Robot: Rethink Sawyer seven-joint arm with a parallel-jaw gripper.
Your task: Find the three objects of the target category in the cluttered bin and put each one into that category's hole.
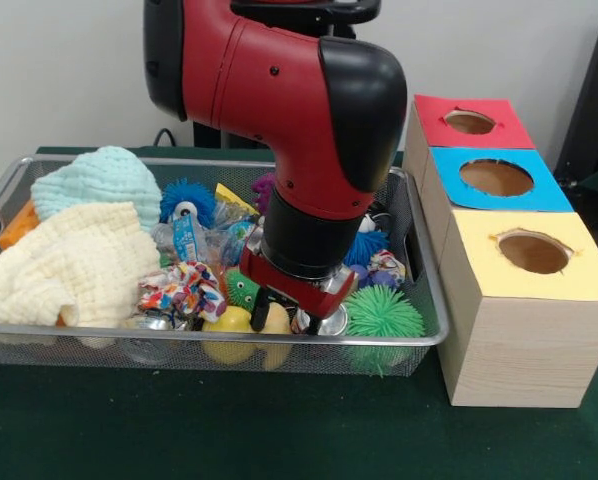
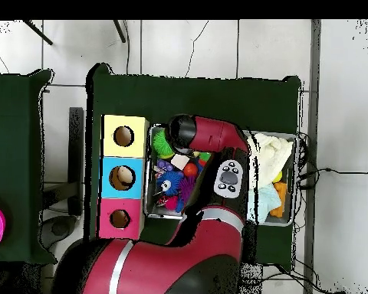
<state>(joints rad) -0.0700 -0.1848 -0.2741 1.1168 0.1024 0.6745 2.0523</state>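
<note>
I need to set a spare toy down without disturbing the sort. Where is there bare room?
The green table is bare in front of the wire bin and ahead of the yellow-topped box. Inside the bin it is crowded: cloths fill one end, toys the rest, and the gripper sits low among them.

Bin [image 1: 419, 335] is fine wire mesh with a shiny metal rim. Arm [image 1: 309, 120] shell is glossy red and black plastic, smooth, with highlights. Cream cloth [image 1: 69, 265] and pale blue cloth [image 1: 99, 180] look like soft crinkled muslin, matt. Green ball [image 1: 382, 312] and blue ball [image 1: 187, 198] are rubbery and spiky. Yellow toy [image 1: 231, 322] is smooth plastic. Boxes [image 1: 509, 350] have pale wood-grain sides, matt, with red, blue and yellow paper-like tops. Table cover [image 1: 179, 430] is dark green matt cloth.
</note>
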